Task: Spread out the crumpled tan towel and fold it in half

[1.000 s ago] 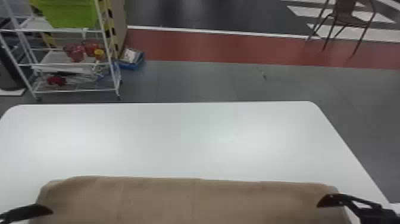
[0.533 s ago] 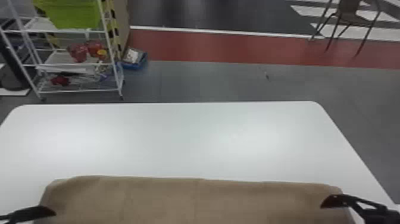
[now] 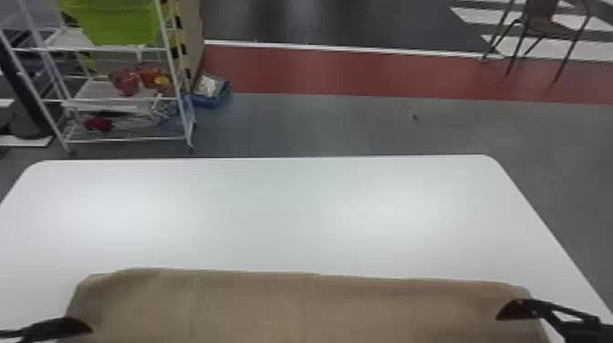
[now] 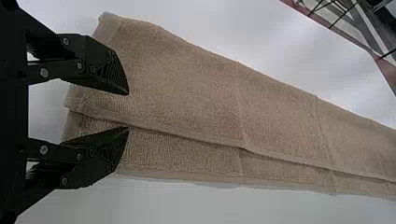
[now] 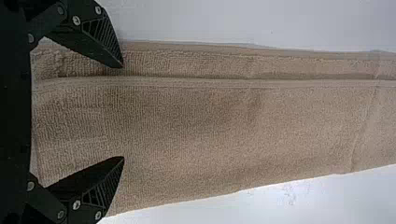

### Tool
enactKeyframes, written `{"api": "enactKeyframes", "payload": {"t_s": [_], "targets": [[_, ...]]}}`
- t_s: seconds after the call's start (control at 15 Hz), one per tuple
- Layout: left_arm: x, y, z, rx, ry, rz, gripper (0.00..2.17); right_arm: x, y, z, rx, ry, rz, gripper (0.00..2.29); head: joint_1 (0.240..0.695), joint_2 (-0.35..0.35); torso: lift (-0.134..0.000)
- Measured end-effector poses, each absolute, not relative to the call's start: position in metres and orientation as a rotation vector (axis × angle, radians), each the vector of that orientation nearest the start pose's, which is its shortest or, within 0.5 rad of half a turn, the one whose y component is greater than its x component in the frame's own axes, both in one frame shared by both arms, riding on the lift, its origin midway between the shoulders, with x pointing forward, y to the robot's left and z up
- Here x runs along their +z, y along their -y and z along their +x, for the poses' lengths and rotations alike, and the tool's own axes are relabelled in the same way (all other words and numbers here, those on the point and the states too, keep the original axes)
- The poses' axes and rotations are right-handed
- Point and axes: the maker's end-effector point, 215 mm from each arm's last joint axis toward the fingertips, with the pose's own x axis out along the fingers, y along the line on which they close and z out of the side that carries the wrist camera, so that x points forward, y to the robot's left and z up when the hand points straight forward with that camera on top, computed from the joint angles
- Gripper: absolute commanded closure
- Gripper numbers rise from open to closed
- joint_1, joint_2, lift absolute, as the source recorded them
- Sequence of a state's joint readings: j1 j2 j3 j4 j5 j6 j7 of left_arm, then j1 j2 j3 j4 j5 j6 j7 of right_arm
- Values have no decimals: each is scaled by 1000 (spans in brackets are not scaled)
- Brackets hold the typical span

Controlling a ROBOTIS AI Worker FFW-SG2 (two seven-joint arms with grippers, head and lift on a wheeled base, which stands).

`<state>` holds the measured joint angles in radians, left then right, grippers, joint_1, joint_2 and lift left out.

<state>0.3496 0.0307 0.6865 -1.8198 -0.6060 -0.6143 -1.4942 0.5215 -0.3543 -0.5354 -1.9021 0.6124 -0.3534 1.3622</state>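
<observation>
At the left end of the towel is my left gripper (image 3: 75, 324). Across the near part of the table lies the tan towel (image 3: 292, 308), folded over, its far edge fairly straight. My right gripper (image 3: 513, 310) is over the towel's right end. In the left wrist view, the left gripper (image 4: 128, 111) is open above the folded towel (image 4: 196, 107), whose upper layer stops short of the lower one along one side. The right wrist view has the right gripper (image 5: 123, 112) open wide over the towel (image 5: 210, 126), nothing pinched between its fingers.
The white table (image 3: 283, 214) extends beyond the towel. Behind it on the floor stand a white wire rack (image 3: 132, 139) with a green bin (image 3: 118, 23), a blue box (image 3: 212, 96) and a brown chair (image 3: 540, 16).
The head view has shifted very slightly, moving the scene a little to the right. Both grippers and the towel otherwise look the same.
</observation>
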Motion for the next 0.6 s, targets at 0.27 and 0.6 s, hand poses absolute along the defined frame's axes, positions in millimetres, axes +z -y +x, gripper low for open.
{"api": "enactKeyframes", "payload": {"t_s": [0.27,0.6], "targets": [[-459,-326,310,-1026,-472,929,1062,-462,379,287,1085,-691,-1038,211,695,-108,-120],[-452,-325,317,-998,-458,894,1062,-463,380,287,1083,-694,-1032,211,695,-108,-120]]}}
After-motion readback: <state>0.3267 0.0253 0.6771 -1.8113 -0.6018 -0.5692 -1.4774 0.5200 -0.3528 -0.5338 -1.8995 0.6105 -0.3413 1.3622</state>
